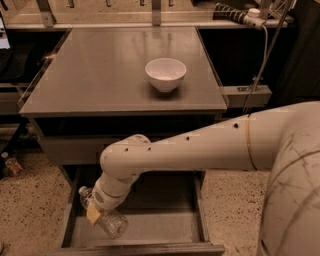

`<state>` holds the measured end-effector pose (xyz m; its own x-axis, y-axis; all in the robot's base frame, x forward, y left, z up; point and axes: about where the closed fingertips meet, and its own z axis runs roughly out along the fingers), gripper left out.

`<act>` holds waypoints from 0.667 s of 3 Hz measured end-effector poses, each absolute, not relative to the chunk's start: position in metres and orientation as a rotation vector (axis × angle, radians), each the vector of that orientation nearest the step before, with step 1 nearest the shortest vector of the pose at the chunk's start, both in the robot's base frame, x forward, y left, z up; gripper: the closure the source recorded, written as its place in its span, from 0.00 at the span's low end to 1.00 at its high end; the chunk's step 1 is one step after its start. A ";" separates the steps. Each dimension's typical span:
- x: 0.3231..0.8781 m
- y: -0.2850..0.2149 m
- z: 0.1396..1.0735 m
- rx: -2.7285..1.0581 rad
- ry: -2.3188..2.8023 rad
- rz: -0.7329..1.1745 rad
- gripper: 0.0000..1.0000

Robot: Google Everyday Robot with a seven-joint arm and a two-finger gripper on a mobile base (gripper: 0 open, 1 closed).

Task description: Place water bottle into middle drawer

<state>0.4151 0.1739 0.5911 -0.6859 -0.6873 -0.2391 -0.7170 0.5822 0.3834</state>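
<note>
The water bottle (111, 223) is clear ribbed plastic and lies tilted, cap end up-left, low inside the open middle drawer (165, 229). My gripper (95, 210) is at the end of the white arm, reached down into the left part of the drawer, and is shut on the bottle near its neck. A yellowish finger pad (93, 215) presses against the bottle. The bottle's lower end is close to the drawer floor; I cannot tell whether it touches. The arm hides the back of the drawer.
A white bowl (165, 74) stands on the grey cabinet top (90, 75). A tiny bottle with a reddish label (11, 165) stands on the speckled floor at left. A cable and white connector (252, 15) hang at the upper right.
</note>
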 end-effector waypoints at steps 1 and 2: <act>0.424 0.173 0.567 -1.181 2.758 0.693 1.00; 0.446 0.170 0.542 -1.153 2.741 0.673 1.00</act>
